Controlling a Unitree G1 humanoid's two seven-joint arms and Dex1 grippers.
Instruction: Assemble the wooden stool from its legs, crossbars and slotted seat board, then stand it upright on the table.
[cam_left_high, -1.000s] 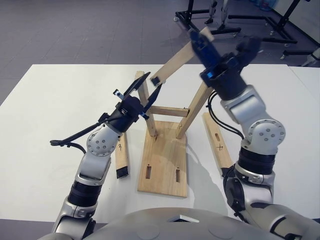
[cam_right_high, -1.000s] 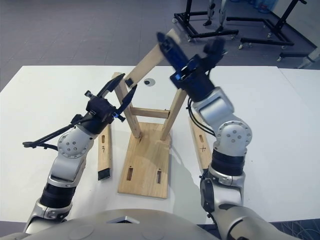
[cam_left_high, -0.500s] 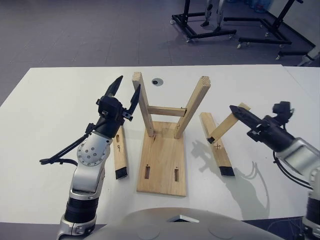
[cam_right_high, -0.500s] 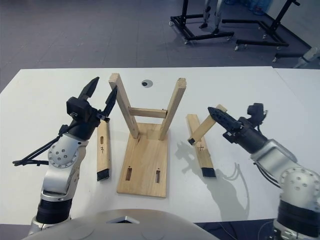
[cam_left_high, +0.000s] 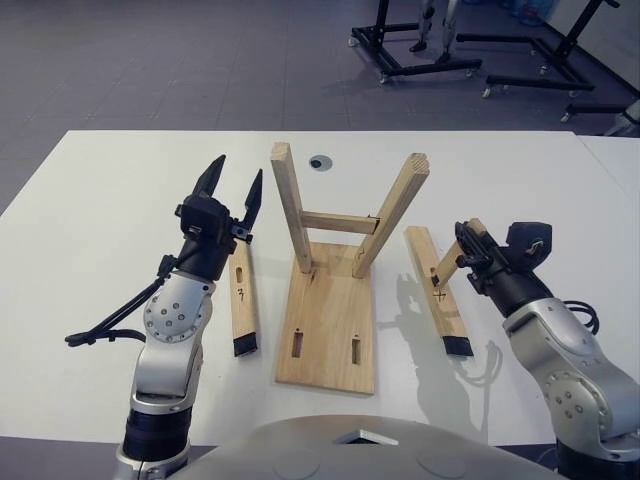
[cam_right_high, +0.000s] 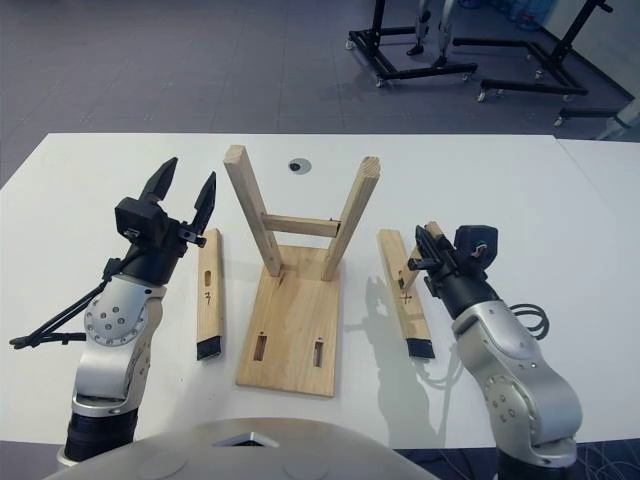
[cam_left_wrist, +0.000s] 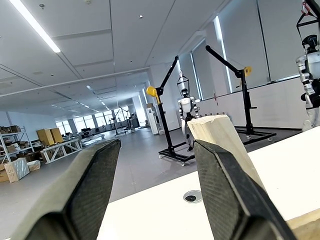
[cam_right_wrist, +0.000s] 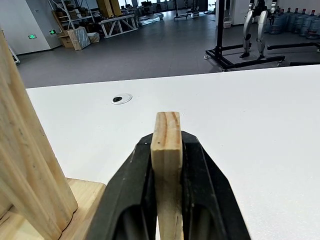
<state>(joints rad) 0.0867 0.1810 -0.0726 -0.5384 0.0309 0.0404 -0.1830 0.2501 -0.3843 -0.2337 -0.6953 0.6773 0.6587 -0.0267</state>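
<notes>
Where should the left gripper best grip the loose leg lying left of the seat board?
Probably at its middle, from straight above, jaws across the narrow width: the leg lies flat with both long sides free.

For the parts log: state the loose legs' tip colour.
Black tips, best in the left eye view.

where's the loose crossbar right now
The crossbar is on the robot's right in the head views, clamped in the right gripper and slanting down over the loose leg lying right of the seat board.
</notes>
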